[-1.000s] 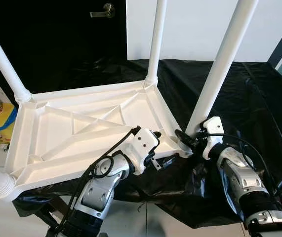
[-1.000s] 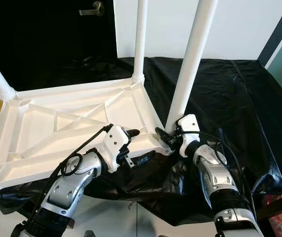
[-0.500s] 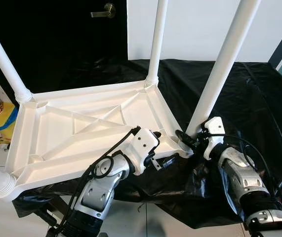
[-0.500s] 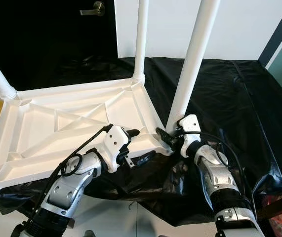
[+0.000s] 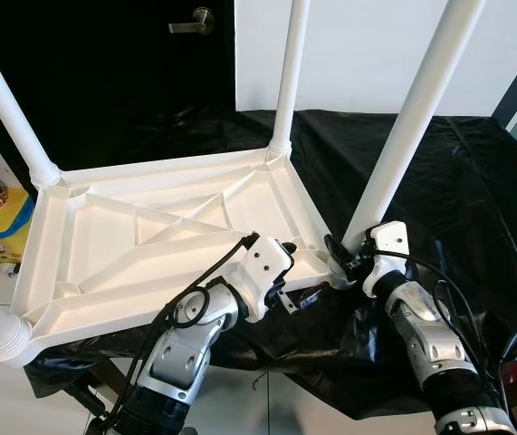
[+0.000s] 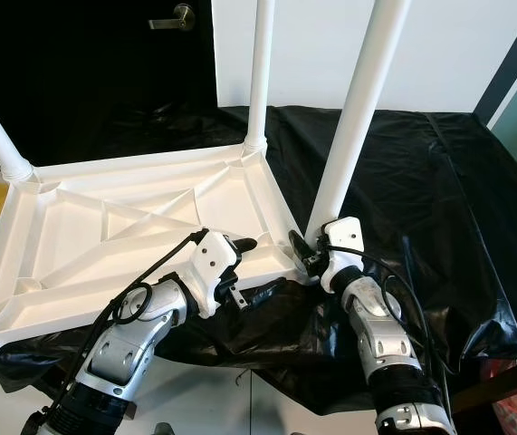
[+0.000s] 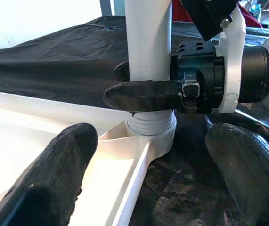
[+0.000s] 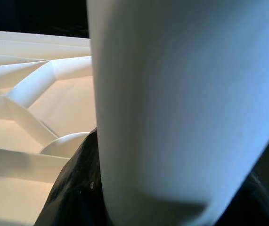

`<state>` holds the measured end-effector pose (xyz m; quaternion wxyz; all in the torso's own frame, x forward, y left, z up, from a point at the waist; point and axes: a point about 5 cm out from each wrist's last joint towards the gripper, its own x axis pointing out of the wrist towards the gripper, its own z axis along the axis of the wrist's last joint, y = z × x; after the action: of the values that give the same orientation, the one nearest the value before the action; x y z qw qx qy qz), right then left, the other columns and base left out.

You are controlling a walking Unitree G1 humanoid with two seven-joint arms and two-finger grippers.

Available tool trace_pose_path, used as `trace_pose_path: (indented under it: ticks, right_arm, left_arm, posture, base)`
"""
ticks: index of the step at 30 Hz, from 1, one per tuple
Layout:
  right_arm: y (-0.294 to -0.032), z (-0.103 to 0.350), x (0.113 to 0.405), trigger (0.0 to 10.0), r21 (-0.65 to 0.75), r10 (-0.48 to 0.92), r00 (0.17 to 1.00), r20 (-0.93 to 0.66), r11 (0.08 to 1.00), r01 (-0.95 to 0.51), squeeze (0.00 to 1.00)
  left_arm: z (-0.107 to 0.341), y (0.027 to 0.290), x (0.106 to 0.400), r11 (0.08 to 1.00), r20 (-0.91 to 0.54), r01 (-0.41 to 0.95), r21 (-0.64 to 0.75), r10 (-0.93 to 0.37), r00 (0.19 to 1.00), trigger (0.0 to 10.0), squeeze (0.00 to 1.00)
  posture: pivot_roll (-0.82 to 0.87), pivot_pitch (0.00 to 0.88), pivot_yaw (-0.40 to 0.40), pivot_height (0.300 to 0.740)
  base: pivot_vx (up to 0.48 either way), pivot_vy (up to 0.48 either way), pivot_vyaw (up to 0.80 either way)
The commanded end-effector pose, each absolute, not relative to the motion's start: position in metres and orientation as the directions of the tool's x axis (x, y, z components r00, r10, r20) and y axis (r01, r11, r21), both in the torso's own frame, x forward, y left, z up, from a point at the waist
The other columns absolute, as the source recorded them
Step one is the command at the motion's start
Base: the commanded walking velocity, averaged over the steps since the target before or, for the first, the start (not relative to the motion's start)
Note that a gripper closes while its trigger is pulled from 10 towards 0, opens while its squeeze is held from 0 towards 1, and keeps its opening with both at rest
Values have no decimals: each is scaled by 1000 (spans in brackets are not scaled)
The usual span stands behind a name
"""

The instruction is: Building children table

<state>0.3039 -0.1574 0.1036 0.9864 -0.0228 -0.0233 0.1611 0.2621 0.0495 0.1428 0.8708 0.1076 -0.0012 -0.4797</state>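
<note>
Right pincer (image 6: 305, 254) nearer leg (image 6: 358, 118), black-draped surface (image 6: 421, 172).

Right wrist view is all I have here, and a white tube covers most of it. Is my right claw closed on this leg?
Observer: Yes. The right claw clamps the leg just above its threaded base.
Operator: Is the leg already in its socket?
Observer: Its ribbed end sits in the corner socket of the upside-down tabletop.
Operator: Where is the left claw?
Observer: The left claw is open at the tabletop's near edge, beside that corner, holding nothing.
</note>
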Motion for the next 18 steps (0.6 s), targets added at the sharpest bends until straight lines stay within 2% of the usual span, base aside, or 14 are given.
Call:
trace_pose_path:
  ticks: [1, 2, 6, 8, 11, 14, 18]
  right_arm:
    - [-160, 84, 298, 10000, -55, 226, 972, -60, 972, -229, 0]
    - [-157, 83, 297, 10000, -46, 173, 983, -62, 983, -176, 0]
    - [-156, 82, 297, 10000, -39, 132, 989, -61, 990, -134, 0]
    - [-152, 81, 295, 10000, -17, 47, 997, -63, 999, -48, 0]
    - [-150, 81, 294, 10000, -1, 5, 998, -66, 1000, -5, 0]
    - [-137, 79, 289, 10000, 23, -8, 997, -77, 1000, 10, 0]
    - [-133, 80, 288, 10000, 24, 4, 998, -70, 1000, -2, 0]
  left_arm:
    - [141, 49, 263, 564, -100, 802, 196, -803, 588, 10000, 0]
    - [141, 49, 263, 562, -101, 803, 196, -803, 587, 10000, 0]
    - [141, 49, 263, 561, -102, 804, 197, -804, 586, 10000, 0]
    - [141, 49, 263, 559, -102, 804, 199, -805, 585, 10000, 0]
    - [141, 49, 263, 560, -102, 804, 200, -805, 585, 10000, 0]
    - [141, 49, 262, 559, -101, 805, 198, -805, 584, 10000, 0]
    - [142, 48, 262, 559, -98, 805, 197, -806, 583, 10000, 0]
  posture:
    - [-22, 0, -68, 740]
    - [-23, 0, -67, 740]
    - [-20, 0, -70, 740]
    - [-17, 0, -72, 740]
    - [-16, 0, -73, 740]
    - [-14, 0, -77, 740]
    - [-20, 0, -78, 740]
  base:
    - [0, 0, 0]
    - [0, 0, 0]
    - [0, 0, 0]
    - [0, 0, 0]
    - [0, 0, 0]
    - [0, 0, 0]
    - [0, 0, 0]
